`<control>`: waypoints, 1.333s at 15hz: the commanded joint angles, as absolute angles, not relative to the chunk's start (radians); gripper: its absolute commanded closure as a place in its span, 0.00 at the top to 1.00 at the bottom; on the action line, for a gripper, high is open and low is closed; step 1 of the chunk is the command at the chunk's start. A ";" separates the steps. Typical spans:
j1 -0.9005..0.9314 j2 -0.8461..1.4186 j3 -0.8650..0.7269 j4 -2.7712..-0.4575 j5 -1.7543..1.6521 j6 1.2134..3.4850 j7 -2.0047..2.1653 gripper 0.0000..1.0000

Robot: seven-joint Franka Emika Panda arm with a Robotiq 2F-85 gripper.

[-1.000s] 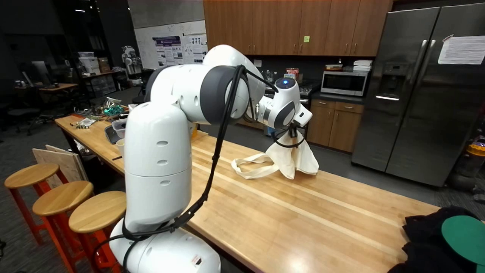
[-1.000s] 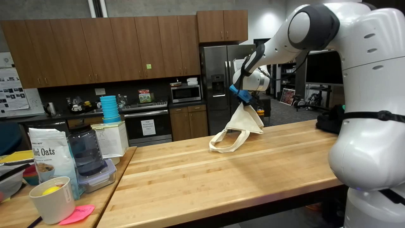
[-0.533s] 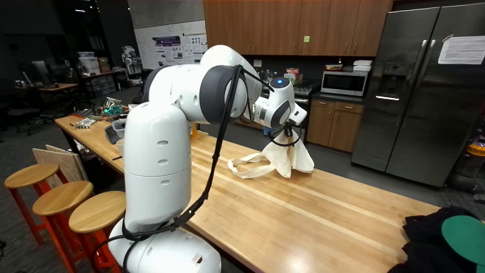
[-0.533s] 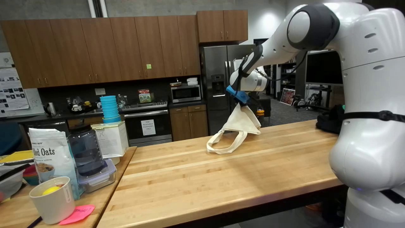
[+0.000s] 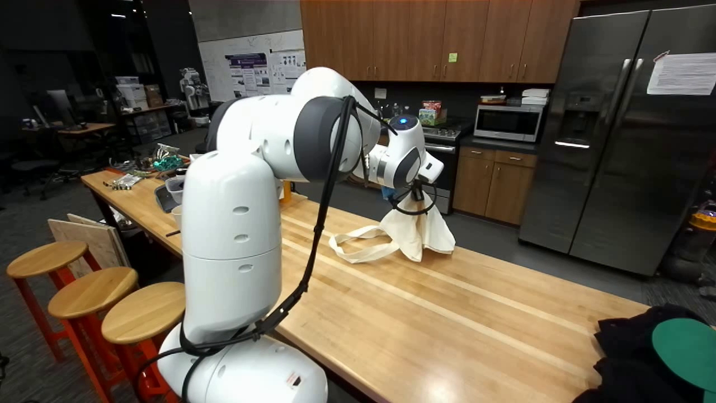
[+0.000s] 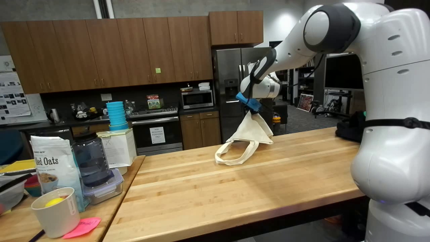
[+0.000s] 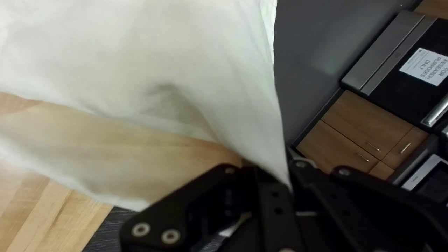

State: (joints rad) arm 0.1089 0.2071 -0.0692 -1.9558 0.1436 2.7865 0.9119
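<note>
Bends the white arm [image 5: 232,212] up from beside the wooden surface [image 6: 201,195], folds over at the top, and reaches out toward the far edge with the wrist angled down. Trails a black cable [image 5: 319,224] along the links. Pinches the peak of a cream cloth bag [image 6: 252,131] in the end effector [image 6: 253,112], with jaws drawn narrow on the fabric. Holds the bag over the far side of the surface, gathered to a point above and flaring below, with a looped handle [image 5: 363,257] resting on the surface. Hard to tell contact from a slight gap beneath the flared part. Fills much of the wrist view with pale fabric, tapering into the end effector.

Carries a dark heap [image 5: 621,358] at 1 end of the surface, overlapped in view by a green disc [image 5: 685,352]. Adjoins a 2nd surface [image 6: 105,211] bearing an oats bag [image 6: 55,164], a mug [image 6: 55,215], a tinted jar [image 6: 90,161] and a white box [image 6: 117,148]. Stands near 3 round stools [image 5: 144,313]. Looks across to wooden cabinets [image 5: 436,42], a microwave [image 5: 508,123], an oven [image 6: 174,134] with a paper sign [image 6: 157,135], and a steel refrigerator [image 5: 607,157].
</note>
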 commanded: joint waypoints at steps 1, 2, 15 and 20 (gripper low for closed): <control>0.123 0.191 -0.075 -1.970 0.120 2.797 0.930 0.01; 0.112 0.191 -0.065 -1.970 0.123 2.797 0.925 0.01; 0.108 0.191 -0.064 -1.973 0.129 2.798 0.921 0.01; 0.090 0.190 -0.069 -1.972 0.144 2.800 0.914 0.01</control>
State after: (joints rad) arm 0.1074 0.2071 -0.0694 -1.9629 0.1408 2.7909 0.9118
